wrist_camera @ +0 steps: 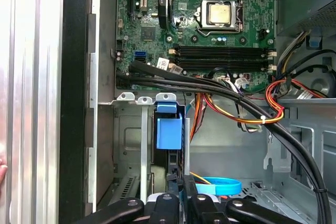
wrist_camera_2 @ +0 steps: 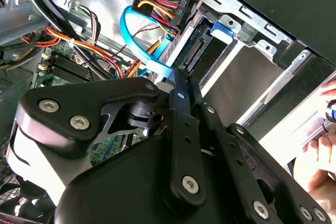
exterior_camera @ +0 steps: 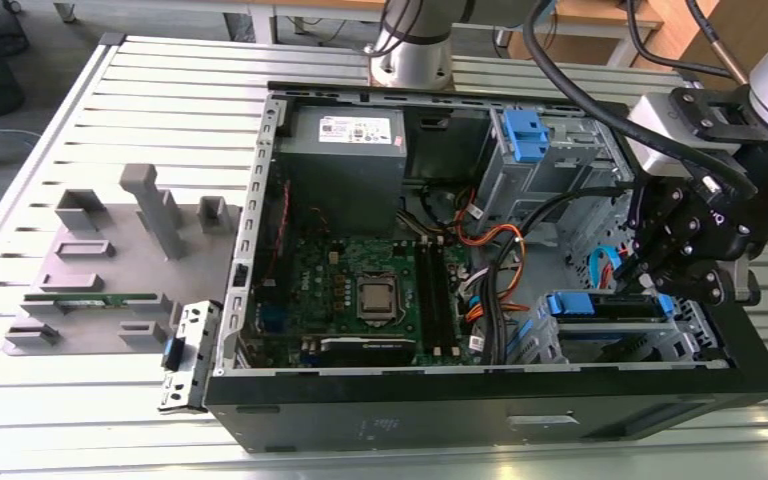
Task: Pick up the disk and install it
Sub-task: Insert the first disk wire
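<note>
Disk [wrist_camera: 169, 135] sits in its drive bay, claw [wrist_camera: 178, 203] closed behind it, cables [wrist_camera: 220, 90] crowding alongside.

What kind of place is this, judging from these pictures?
Probably a robotics lab or test workbench for computer assembly. An open computer case lies on a slotted aluminium table, a grey fixture block stands beside it, and the gripper hangs over the drive bay.

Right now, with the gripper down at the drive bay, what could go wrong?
The blue data cable loops right beside the disk and could snag or get pinched. The wired power connector hangs close by and might be knocked. A person's hand rests near the case, close to the gripper.
</note>
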Action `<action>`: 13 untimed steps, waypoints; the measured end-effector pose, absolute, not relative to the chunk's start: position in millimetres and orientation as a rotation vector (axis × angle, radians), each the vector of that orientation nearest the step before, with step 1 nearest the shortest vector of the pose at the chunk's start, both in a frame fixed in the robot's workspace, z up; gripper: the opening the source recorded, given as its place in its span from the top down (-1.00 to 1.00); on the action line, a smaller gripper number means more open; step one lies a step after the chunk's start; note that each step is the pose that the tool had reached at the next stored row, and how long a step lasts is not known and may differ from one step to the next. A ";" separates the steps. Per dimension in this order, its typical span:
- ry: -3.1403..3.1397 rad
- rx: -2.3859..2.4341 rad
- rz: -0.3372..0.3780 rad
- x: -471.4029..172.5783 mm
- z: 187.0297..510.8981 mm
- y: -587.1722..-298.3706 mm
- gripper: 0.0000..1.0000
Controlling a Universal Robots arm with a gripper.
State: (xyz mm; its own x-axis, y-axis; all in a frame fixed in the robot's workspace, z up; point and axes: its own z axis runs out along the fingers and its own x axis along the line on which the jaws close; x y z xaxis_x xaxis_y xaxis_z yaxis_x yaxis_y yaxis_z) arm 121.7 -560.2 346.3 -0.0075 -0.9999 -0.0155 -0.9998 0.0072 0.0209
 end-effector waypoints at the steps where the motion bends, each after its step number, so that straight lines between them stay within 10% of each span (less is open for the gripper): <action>1: -2.227 2.210 -0.040 121.7 346.3 -560.2 0.69; 13: -2.232 2.218 -0.035 120.2 345.7 -560.3 0.69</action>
State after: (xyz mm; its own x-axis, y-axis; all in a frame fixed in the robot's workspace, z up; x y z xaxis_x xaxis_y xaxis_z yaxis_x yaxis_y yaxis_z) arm 120.2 -560.3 345.7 -0.0066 -0.9998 -0.0192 -0.9999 0.0064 0.0123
